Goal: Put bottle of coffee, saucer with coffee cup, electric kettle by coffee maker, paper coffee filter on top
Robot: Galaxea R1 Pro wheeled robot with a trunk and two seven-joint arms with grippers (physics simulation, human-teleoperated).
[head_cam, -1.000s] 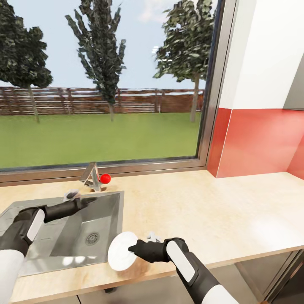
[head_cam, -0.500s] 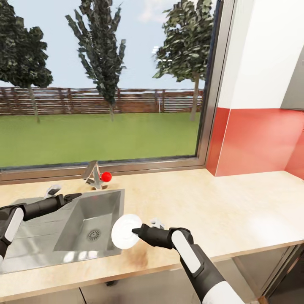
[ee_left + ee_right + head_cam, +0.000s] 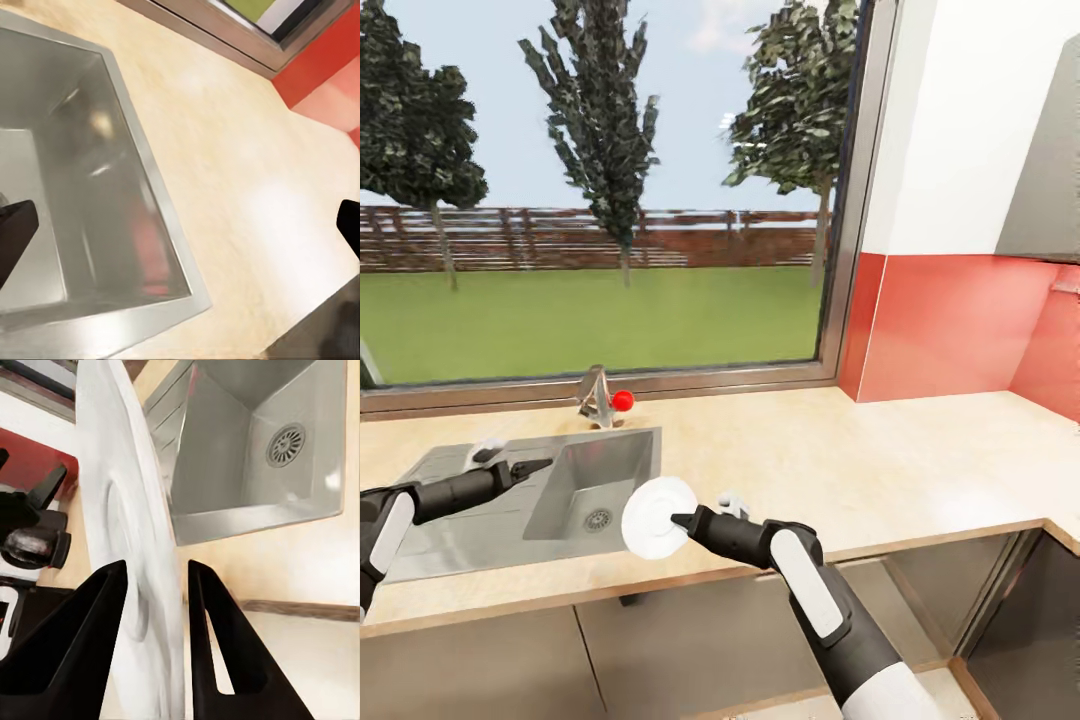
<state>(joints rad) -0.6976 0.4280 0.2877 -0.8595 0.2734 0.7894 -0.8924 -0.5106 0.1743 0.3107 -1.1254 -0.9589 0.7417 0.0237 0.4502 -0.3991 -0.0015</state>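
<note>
From the head view, I see my right pincer [image 3: 678, 520] holding the white saucer [image 3: 655, 516] on its edge, above the front of the worktop [image 3: 840, 470] beside the sink [image 3: 575, 480]. My left pincer [image 3: 535, 465] hangs over the sink.

In the left wrist view, its fingertips [image 3: 15, 225] are wide apart and hold nothing.

In the right wrist view, both fingers [image 3: 214, 622] pinch the saucer [image 3: 124, 532].

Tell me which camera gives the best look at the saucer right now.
Head view: the saucer shows as a whole white disc, tilted on edge, held by the right gripper near the sink. The right wrist view shows its rim edge-on between the fingers.
</note>
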